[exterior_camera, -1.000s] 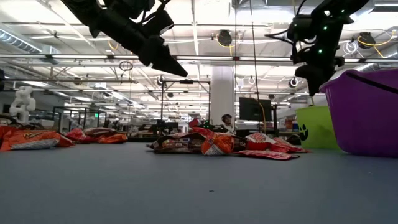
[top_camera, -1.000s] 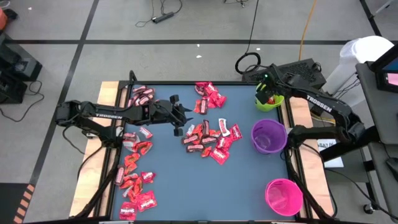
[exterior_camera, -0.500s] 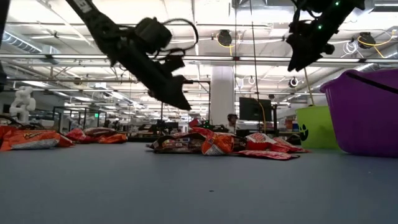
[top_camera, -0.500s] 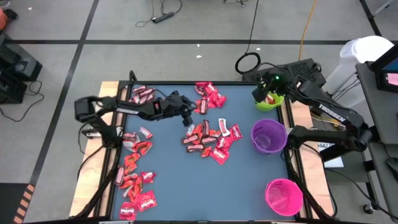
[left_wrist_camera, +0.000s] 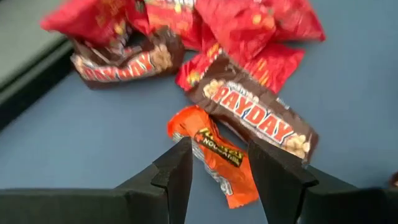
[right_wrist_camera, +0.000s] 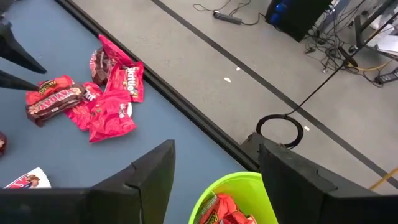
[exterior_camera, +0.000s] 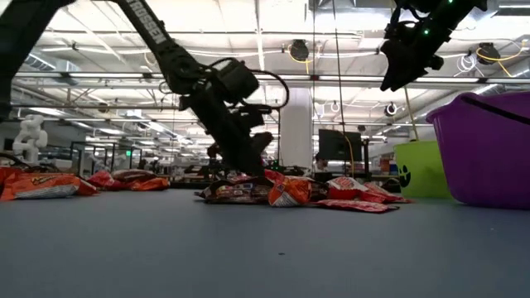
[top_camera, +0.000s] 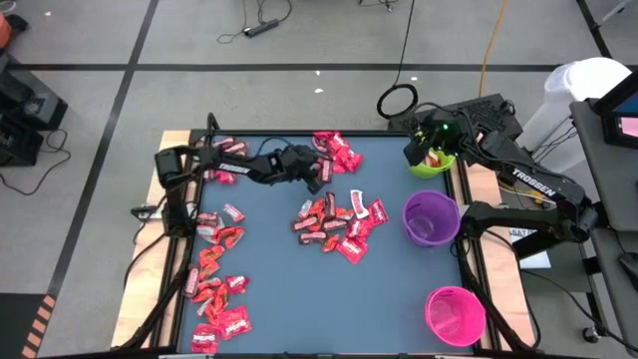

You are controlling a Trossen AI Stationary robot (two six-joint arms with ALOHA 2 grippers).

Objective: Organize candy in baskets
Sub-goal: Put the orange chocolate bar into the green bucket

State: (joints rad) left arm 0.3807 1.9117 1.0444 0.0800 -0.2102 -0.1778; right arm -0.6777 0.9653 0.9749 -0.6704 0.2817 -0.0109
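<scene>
High view: the left hand (top_camera: 317, 172) reaches across the far side of the blue worktop (top_camera: 269, 289) to the far pile of candy (top_camera: 337, 152); the right hand (top_camera: 427, 150) hangs over the lime green basket (top_camera: 432, 166) at the far right corner. The purple basket (top_camera: 431, 218) stands just nearer on the right edge and the pink basket (top_camera: 455, 315) at the near right; more sweets lie in the middle and along the left edge

Low view: the left hand (exterior_camera: 252, 170) is low over the sweets, the right hand (exterior_camera: 396, 76) high above the green basket (exterior_camera: 411, 169)

Left wrist view: fingers (left_wrist_camera: 175, 174) parted, gripping nothing, with an orange wrapper (left_wrist_camera: 214, 155) lying between them

Right wrist view: fingers (right_wrist_camera: 152, 175) spread wide and empty above the green basket (right_wrist_camera: 227, 199), which holds sweets
</scene>
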